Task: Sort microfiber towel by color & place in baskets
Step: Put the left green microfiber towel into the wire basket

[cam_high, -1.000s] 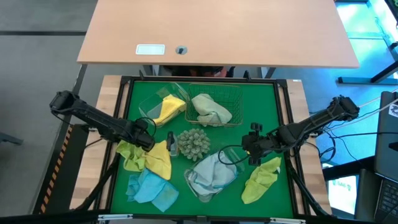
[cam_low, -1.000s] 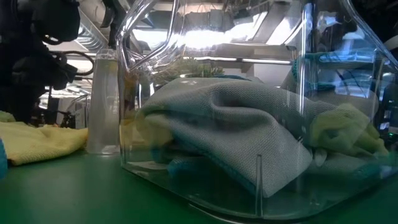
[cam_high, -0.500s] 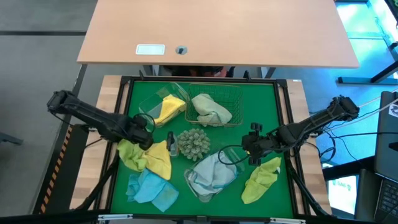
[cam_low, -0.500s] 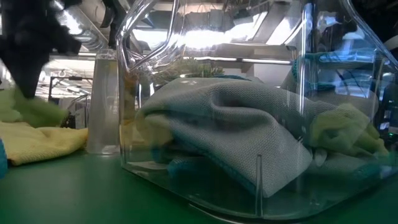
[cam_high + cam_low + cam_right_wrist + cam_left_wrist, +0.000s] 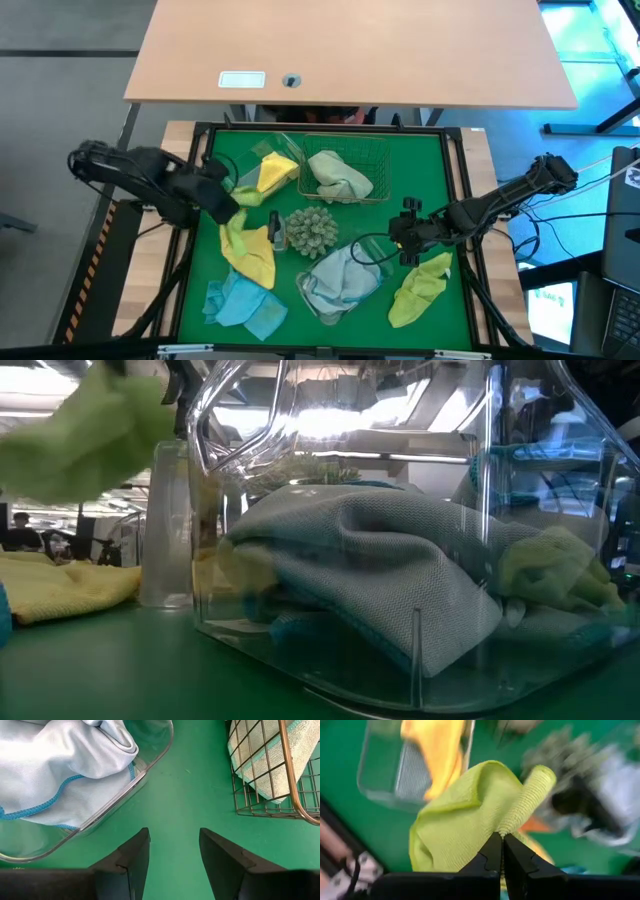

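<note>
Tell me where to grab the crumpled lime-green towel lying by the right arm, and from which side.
Grip the lime-green microfiber towel at its raised, bunched upper end nearest the open right gripper, coming straight down from above. It lies limp on the green mat, so a fold probably pinches best.

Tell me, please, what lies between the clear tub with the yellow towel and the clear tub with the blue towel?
In the high view, the spiky grey-green ball lies between the yellow-towel tub and the blue-towel tub.
</note>
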Controlling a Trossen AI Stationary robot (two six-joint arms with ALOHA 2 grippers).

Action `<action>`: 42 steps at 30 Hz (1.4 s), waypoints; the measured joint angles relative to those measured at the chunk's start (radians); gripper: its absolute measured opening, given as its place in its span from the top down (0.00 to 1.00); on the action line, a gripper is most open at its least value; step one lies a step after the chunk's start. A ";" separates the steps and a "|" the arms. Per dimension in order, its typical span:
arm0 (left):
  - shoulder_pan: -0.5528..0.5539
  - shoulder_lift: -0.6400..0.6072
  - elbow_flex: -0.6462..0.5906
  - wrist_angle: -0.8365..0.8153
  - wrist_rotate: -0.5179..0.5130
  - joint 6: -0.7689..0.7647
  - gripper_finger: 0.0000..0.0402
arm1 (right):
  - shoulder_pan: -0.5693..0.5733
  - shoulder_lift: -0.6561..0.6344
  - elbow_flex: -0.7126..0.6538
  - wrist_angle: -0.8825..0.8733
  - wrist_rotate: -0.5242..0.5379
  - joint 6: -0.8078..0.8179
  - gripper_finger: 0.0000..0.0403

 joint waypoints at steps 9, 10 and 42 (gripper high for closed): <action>0.000 0.000 0.234 0.104 -0.247 0.178 1.00 | 0.000 0.000 0.000 0.027 0.000 -0.001 0.57; 0.000 0.000 0.245 0.139 -0.271 0.208 1.00 | 0.000 0.000 0.000 0.031 0.000 -0.002 0.57; 0.560 0.482 0.256 1.142 0.327 0.845 1.00 | 0.000 0.000 0.000 0.045 0.000 -0.027 0.57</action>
